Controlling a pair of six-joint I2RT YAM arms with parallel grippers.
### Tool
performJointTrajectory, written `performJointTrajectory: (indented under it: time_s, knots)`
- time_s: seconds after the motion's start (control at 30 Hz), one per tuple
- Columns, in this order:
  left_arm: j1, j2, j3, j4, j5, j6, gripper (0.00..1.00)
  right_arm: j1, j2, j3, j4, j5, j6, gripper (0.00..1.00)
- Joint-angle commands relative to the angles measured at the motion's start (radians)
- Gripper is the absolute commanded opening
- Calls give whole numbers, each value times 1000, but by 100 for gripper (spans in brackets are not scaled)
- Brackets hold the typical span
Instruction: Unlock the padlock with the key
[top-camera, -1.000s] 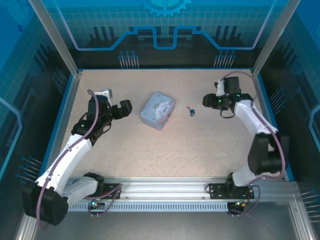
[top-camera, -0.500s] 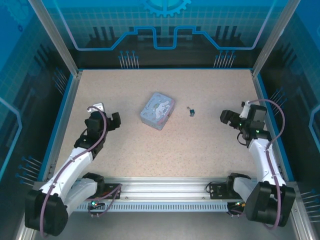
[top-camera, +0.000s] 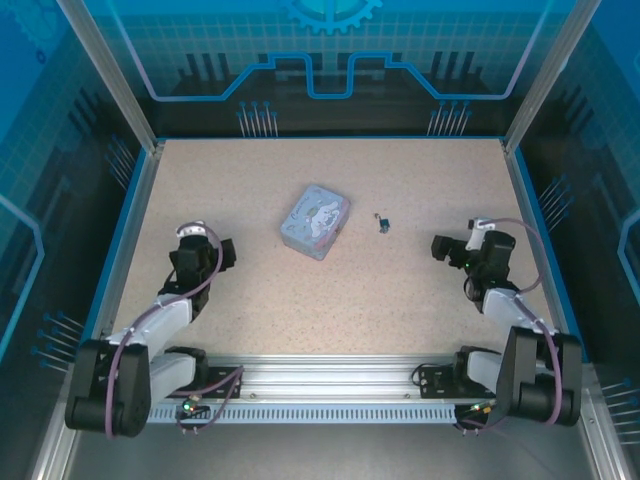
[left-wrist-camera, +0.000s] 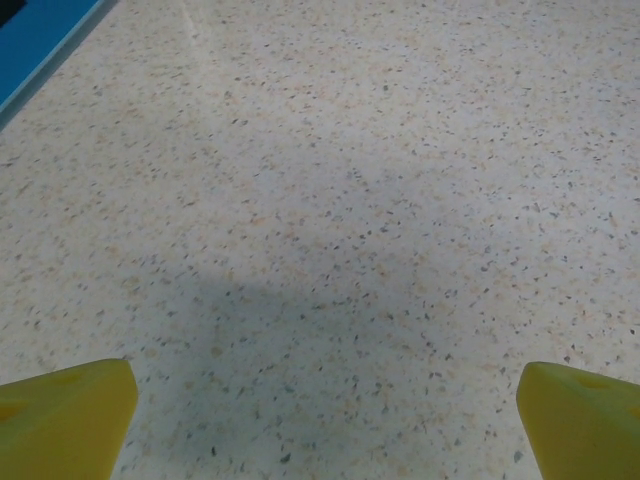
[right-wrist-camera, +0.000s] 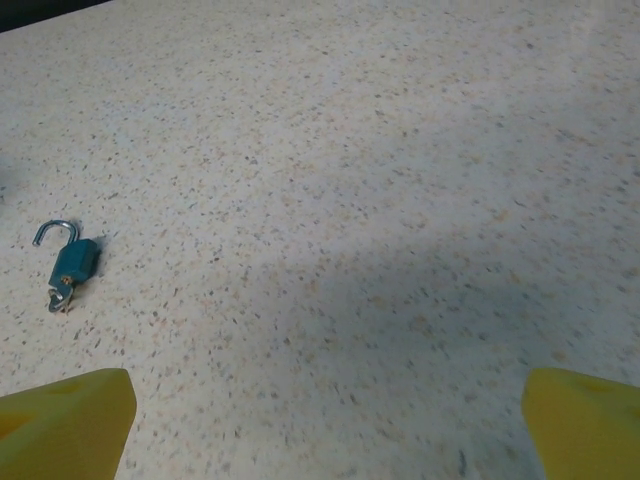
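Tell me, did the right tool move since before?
Yes. The right tool pulled away from the padlock, back toward the rail at the near edge.

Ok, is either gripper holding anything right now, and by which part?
Nothing is held. The left gripper and the right gripper both stand open over the table, and the padlock lies on it, apart from both.
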Motion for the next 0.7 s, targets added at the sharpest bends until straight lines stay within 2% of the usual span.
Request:
performJointTrajectory:
  time_s: [0.0,0.1,0.13,0.23,0.3,0.33,0.37,0.47,0.67]
  knots:
    - [15,50,-3,197,88,57,99,60,100,-14,344,67,-29,100]
    - [32,110,9,276,147,83,99,87,193,16,399,62,-42,100]
    - [37,130,11,308,173,91,99,102,188,28,363,56,-67,100]
    - [53,187,4,431,237,103,99,161,220,-20,487,89,-126,100]
    - [60,222,6,488,268,108,99,165,291,-41,595,99,-121,100]
    - [64,235,13,499,276,102,99,165,305,-28,584,91,-125,100]
    - [68,251,15,512,293,97,99,169,285,9,479,88,-132,100]
    - [67,297,-12,618,322,92,99,205,308,57,428,141,-157,100]
    - [67,263,2,552,342,107,99,220,308,63,414,165,-166,100]
